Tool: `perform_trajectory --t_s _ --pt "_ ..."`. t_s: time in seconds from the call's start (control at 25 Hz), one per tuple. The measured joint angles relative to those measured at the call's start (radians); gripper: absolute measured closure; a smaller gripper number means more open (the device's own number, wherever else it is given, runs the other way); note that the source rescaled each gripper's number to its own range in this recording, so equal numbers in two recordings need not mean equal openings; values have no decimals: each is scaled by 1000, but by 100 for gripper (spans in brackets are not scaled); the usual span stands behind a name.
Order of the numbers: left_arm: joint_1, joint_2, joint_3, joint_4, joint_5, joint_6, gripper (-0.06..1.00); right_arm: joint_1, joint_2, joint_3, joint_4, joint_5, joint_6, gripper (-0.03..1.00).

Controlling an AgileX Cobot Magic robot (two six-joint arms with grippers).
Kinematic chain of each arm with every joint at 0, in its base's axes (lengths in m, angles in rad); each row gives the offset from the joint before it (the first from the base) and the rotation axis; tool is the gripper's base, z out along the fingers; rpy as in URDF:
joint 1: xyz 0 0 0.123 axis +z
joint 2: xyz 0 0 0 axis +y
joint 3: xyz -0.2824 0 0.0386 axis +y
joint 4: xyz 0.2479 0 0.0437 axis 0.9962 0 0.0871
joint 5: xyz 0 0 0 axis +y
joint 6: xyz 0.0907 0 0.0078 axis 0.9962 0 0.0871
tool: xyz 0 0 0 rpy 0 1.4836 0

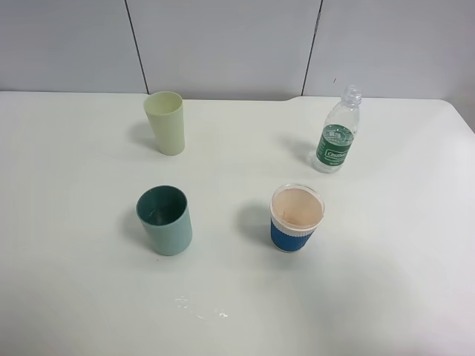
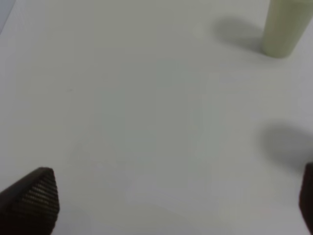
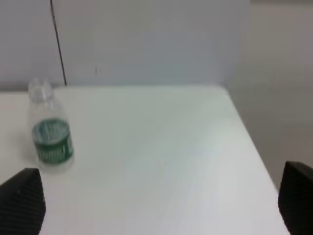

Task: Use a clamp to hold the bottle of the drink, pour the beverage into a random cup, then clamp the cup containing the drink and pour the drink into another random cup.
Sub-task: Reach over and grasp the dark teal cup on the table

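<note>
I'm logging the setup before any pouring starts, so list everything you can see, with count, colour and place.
bottle: one, clear with dark green label, far right of the table, upright
tall cup: one, pale yellow-green, far left, upright
tumbler: one, teal with dark green inside, near left, upright
sleeved cup: one, blue ribbed sleeve, white rim, pinkish inside, near right, in front of the bottle
specks: a few, whitish, near edge of the table
table: one, white
wall: grey panels, behind the table
left gripper: one, dark ribbed tips, open, above bare table
right gripper: one, dark tips, open, short of the bottle
</note>
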Motion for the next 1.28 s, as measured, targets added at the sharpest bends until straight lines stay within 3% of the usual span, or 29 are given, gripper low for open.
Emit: perform_trajectory --t_s 0.24,1.28 --pt "0 0 0 0 0 0 -6 0 0 93 19 100 0 -3" --pt "0 0 0 0 0 0 -6 0 0 130 55 102 0 -3"
